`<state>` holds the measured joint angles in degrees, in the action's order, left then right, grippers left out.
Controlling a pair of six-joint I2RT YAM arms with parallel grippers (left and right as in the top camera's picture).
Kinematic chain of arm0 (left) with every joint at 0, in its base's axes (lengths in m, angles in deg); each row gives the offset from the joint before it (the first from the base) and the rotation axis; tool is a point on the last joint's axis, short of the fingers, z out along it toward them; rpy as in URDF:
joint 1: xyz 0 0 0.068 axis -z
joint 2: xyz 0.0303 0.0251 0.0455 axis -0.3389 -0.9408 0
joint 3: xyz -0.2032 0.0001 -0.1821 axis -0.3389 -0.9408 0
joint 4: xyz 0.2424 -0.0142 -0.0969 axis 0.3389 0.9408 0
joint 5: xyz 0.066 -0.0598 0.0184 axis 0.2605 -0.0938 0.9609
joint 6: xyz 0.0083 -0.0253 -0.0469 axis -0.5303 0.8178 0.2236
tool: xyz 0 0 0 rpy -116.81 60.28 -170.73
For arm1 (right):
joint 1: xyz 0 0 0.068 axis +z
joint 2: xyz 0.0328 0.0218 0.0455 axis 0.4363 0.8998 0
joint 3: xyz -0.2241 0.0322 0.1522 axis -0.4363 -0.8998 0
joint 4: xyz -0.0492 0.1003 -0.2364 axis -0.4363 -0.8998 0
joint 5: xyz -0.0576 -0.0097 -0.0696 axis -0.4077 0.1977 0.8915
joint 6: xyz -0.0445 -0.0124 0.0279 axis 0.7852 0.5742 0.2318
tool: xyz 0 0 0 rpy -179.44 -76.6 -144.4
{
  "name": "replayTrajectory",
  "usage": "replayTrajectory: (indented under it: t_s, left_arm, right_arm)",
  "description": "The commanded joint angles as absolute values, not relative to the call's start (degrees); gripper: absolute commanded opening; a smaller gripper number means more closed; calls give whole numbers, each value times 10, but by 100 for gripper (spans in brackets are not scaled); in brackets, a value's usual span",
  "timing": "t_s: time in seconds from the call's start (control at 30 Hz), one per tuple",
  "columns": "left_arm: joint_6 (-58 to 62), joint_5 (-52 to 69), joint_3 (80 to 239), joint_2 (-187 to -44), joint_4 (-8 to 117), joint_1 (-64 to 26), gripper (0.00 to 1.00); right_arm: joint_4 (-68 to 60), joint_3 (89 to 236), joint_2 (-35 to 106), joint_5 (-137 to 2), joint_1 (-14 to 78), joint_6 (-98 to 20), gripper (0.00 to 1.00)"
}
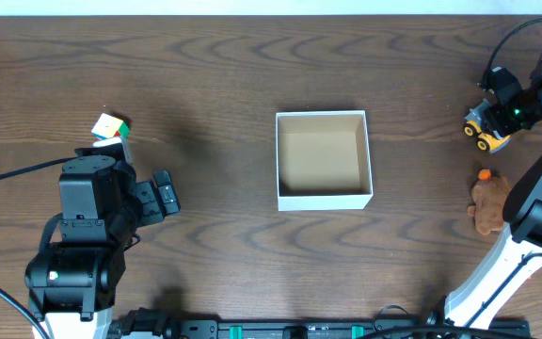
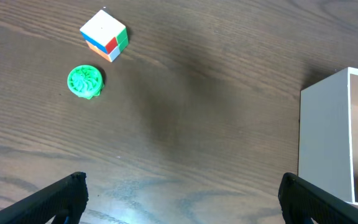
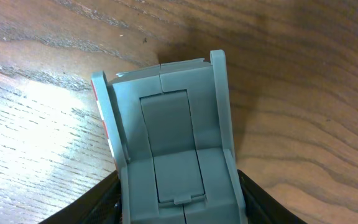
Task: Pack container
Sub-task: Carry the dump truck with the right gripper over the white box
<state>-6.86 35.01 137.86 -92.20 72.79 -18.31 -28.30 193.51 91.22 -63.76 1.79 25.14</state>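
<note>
The container [image 1: 323,158], a square white-walled box with a tan inside, stands empty at the table's middle; its white wall shows at the right of the left wrist view [image 2: 322,137]. My right gripper [image 1: 504,115] is at the far right edge, its fingers [image 3: 179,193] pressed on both sides of a toy truck [image 1: 486,130] with a yellow cab and a grey tipper bed [image 3: 166,124]. My left gripper [image 1: 149,193] is wide open and empty [image 2: 182,199] over bare wood. A colour cube [image 2: 104,34] and a green round toy [image 2: 84,81] lie ahead of it to the left.
The colour cube [image 1: 111,125] sits just beyond the left arm in the overhead view; the green toy is hidden there. A brown plush toy [image 1: 487,202] with an orange bit lies at the right, beside the right arm's link.
</note>
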Motion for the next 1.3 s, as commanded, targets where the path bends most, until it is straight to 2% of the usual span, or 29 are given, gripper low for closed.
replayTrajectory:
  t_s: [0.0, 0.23, 0.3, 0.4, 0.53, 0.9, 1.1, 1.27]
  left_arm:
    - [-67, 352, 1389, -922, 729, -185, 98]
    - [-67, 352, 1389, -922, 729, -185, 98]
    - [-67, 352, 1389, -922, 729, -185, 98]
    - [-67, 352, 1389, -922, 729, -185, 98]
    - [-67, 352, 1389, -922, 730, -185, 98]
    - [-67, 352, 1389, -922, 729, -185, 98]
    - [-67, 352, 1389, -922, 729, -185, 98]
    - [-67, 352, 1389, -922, 730, -185, 98]
  right_arm:
    - [-283, 1938, 916, -656, 23, 248, 50]
    - [-275, 1939, 916, -657, 22, 171, 37]
    - [-275, 1939, 916, -657, 21, 127, 30]
    - [-275, 1939, 915, -657, 21, 59, 13]
    - [-287, 1939, 898, -657, 22, -3, 6]
    - [-340, 1939, 691, -687, 70, -175, 3]
    - [-418, 1939, 593, -693, 200, -234, 1]
    - [-449, 1939, 569, -670, 352, -341, 1]
